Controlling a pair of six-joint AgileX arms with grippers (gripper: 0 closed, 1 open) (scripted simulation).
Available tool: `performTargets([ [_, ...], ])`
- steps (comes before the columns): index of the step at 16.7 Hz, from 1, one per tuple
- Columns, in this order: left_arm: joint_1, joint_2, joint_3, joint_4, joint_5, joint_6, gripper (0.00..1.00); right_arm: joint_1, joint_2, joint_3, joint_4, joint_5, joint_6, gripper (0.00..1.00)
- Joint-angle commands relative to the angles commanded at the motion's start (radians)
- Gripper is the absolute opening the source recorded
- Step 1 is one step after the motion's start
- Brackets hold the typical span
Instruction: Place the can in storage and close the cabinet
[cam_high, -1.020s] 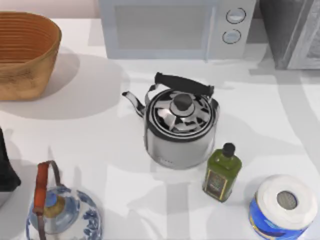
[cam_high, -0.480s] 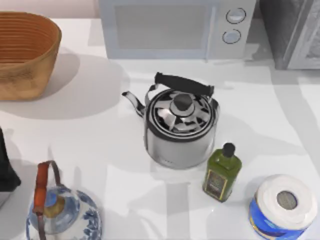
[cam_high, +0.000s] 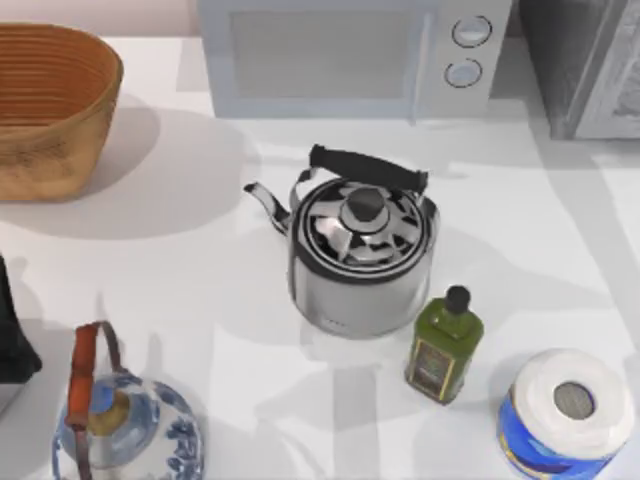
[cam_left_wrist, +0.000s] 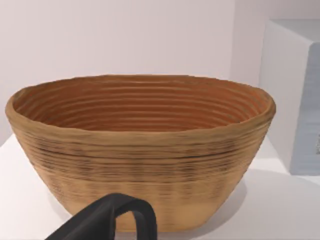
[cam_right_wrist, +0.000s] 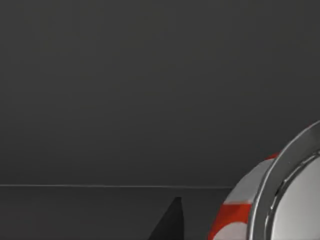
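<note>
The can (cam_right_wrist: 280, 200) shows close up in the right wrist view, with its silver top and a red-and-white band, against a dark grey surface. A dark part of my right gripper (cam_right_wrist: 170, 222) sits just beside it; whether it holds the can is unclear. The grey cabinet (cam_high: 590, 60) stands at the table's back right corner. My left arm (cam_high: 12, 340) rests at the table's left edge, and its gripper (cam_left_wrist: 112, 217) faces the woven basket (cam_left_wrist: 140, 150).
A steel kettle (cam_high: 362, 255) stands mid-table, with an olive-oil bottle (cam_high: 443, 345) and a blue-wrapped paper roll (cam_high: 565, 412) to its front right. There is a microwave (cam_high: 350, 55) at the back, the basket (cam_high: 50, 105) at back left and a blue-patterned teapot (cam_high: 120, 425) at front left.
The shadow along the table's right side has shifted slightly. The things on the table and the left arm have not moved.
</note>
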Motion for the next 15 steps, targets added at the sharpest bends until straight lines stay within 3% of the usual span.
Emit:
performTargets([
  [9,0.000,0.000,0.000,0.000,0.000,0.000,1.00,-0.053,0.445,0.626,-0.150,-0.042,-0.002,0.00],
  [15,0.000,0.000,0.000,0.000,0.000,0.000,1.00,-0.060,0.527,0.723,-0.179,-0.055,0.005,0.00],
])
